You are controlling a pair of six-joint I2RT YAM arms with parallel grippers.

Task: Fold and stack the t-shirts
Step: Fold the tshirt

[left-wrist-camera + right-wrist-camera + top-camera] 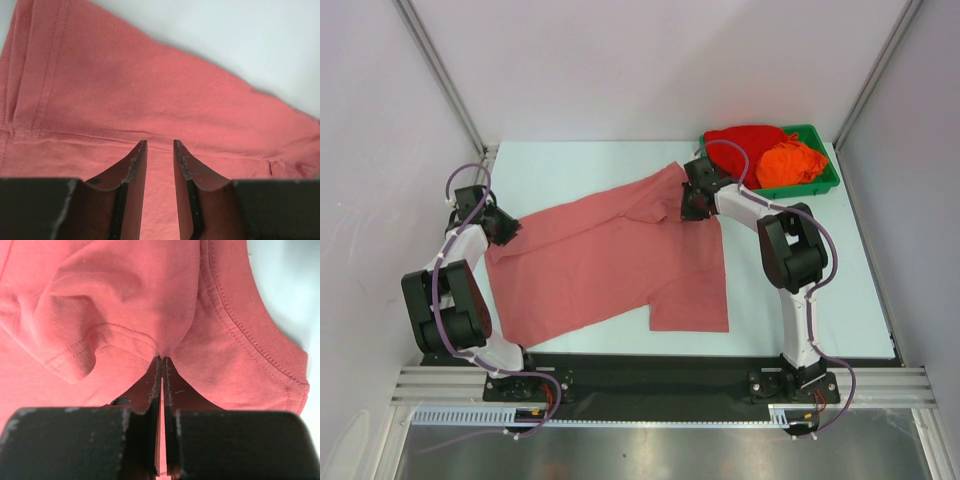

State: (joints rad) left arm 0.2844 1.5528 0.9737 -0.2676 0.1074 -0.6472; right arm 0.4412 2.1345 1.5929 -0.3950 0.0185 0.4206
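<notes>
My right tool [161, 360] is clamped tight on the salmon t-shirt [610, 265], both fingers pressed together with a small peak of cloth pinched at the tips. Folds bunch up on the left of that pinch, and the ribbed collar [255, 335] curves away on the right. From above, this grip sits at the shirt's far right corner, close to the green tray [825, 185].

My left tool [160, 145] is at the shirt's left edge, over by the left wall. Its 2 fingers stand a narrow gap apart with flat cloth showing between them, so it is open and holding nothing. A double-stitched hem [45, 75] runs up the left side of that wrist view.

The salmon t-shirt lies spread across the middle of the table [580, 170], slanting from the near left up to the far right, with 1 flap hanging toward the near edge on the right.

In the tray at the far right corner sit the other 2: the red t-shirt [745, 140] crumpled on the left, the orange t-shirt [790, 162] bundled against it on the right.
</notes>
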